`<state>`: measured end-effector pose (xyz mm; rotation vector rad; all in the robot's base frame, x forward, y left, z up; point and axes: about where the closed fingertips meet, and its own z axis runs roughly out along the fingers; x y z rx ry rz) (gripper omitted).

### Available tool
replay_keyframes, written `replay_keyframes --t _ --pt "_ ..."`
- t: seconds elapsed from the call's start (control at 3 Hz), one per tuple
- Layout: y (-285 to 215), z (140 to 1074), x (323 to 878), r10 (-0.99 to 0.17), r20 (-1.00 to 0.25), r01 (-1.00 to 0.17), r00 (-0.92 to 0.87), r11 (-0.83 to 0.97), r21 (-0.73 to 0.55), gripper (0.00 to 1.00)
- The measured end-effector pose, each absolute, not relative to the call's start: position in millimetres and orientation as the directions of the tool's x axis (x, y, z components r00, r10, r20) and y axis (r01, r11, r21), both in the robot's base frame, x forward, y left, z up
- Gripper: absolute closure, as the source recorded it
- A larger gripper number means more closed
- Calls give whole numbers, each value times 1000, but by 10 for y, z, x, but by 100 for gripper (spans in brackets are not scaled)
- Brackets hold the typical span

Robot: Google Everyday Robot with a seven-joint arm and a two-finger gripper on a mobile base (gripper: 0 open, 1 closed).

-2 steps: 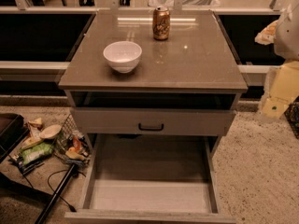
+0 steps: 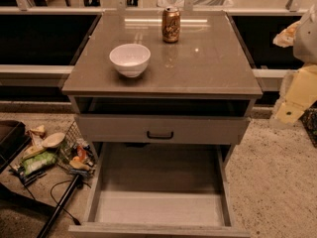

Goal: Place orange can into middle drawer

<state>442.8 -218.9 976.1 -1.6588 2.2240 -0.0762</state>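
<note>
The orange can (image 2: 171, 25) stands upright at the back of the cabinet top (image 2: 208, 68), behind and to the right of a white bowl (image 2: 130, 59). The middle drawer (image 2: 158, 208) is pulled out wide open at the bottom of the view, and its pale floor is bare. Above it is a closed grey drawer front with a small black handle (image 2: 160, 135). My gripper (image 2: 290, 110) is a pale yellowish shape at the right edge, beside the cabinet's right side. It is well above the level of the top, well away from the can, and holds nothing that I can see.
A wire basket of snack packets and litter (image 2: 74, 155) lies on the floor left of the open drawer, with a dark pole and cable (image 2: 59, 209) beside it. Dark shelving runs behind the cabinet on both sides. Speckled floor (image 2: 277, 182) lies to the right.
</note>
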Motion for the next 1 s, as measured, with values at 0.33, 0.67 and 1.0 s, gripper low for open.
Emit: replay_keyframes --t 0.33,0.67,1.0 --pt "-2171 9603 4819 -869 -407 -884 -280 399 -243 0" --pt "-2008 9520 5606 -746 -606 -844 -277 490 -217 0" --pt "-1810 9533 6313 -596 -765 -809 -245 561 -178 0"
